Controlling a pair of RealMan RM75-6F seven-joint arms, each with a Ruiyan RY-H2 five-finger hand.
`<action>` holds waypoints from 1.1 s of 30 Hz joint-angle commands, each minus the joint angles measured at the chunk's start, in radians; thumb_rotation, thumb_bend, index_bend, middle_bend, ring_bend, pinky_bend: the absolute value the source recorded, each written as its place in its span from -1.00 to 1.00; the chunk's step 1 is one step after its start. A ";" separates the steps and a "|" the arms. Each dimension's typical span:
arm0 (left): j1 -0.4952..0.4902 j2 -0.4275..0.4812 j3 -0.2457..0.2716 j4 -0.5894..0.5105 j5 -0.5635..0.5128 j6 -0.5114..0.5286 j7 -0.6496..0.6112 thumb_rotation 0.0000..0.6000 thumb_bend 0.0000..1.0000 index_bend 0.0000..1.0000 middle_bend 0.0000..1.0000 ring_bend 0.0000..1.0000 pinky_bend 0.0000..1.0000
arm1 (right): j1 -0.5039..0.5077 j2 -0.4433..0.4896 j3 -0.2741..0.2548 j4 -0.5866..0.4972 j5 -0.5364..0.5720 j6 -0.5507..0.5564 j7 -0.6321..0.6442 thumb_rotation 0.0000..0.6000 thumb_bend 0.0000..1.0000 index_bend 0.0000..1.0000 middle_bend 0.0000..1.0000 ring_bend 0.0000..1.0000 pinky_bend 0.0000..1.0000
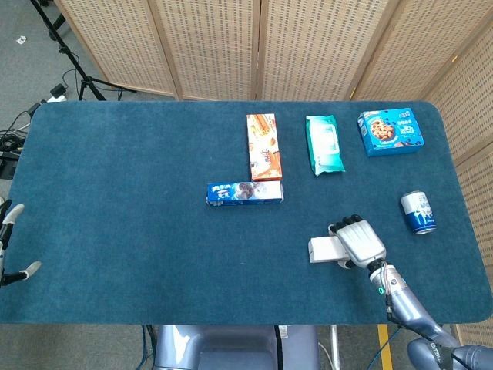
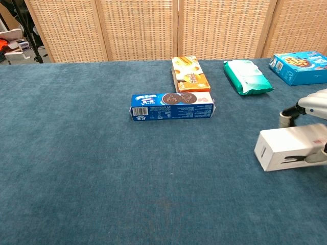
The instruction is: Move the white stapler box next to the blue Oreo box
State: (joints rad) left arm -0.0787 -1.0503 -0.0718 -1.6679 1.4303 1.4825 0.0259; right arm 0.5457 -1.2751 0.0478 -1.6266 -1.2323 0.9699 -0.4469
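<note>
The white stapler box point(image 1: 323, 249) point(image 2: 286, 148) is gripped by my right hand point(image 1: 359, 241) point(image 2: 312, 125), whose fingers wrap over its right end. It hangs low over the front right of the blue table point(image 1: 139, 177), and whether it touches the cloth is unclear. The long blue Oreo box point(image 1: 244, 193) point(image 2: 171, 105) lies flat near the table's middle, well to the left of and behind the stapler box. My left hand point(image 1: 11, 245) shows only at the left edge of the head view, fingers apart and holding nothing.
An orange biscuit box point(image 1: 263, 146) point(image 2: 189, 74) lies just behind the Oreo box. A green wipes pack point(image 1: 324, 144) point(image 2: 248, 76), a blue cookie box point(image 1: 390, 132) point(image 2: 301, 66) and a blue can point(image 1: 418, 213) occupy the right side.
</note>
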 commanded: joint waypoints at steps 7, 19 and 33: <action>-0.001 0.003 0.000 0.001 0.003 -0.001 -0.005 1.00 -1.00 -1.00 -1.00 -1.00 -1.00 | 0.002 0.097 0.010 -0.228 0.008 0.048 -0.076 1.00 -1.00 -1.00 -1.00 -1.00 -0.96; 0.003 0.009 -0.001 0.004 0.002 0.003 -0.024 1.00 -1.00 -1.00 -1.00 -1.00 -1.00 | 0.073 0.007 -0.035 -0.110 -0.112 0.000 -0.215 1.00 -1.00 -0.65 -0.78 -1.00 -0.96; 0.000 0.010 -0.003 0.006 -0.005 -0.003 -0.025 1.00 -1.00 -1.00 -1.00 -1.00 -1.00 | 0.087 -0.064 -0.047 0.009 -0.150 0.002 -0.257 1.00 -0.98 -0.40 -0.45 -0.80 -0.82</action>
State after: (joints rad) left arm -0.0787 -1.0403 -0.0752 -1.6616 1.4255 1.4795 0.0007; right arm 0.6327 -1.3326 0.0028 -1.6246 -1.3843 0.9717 -0.7015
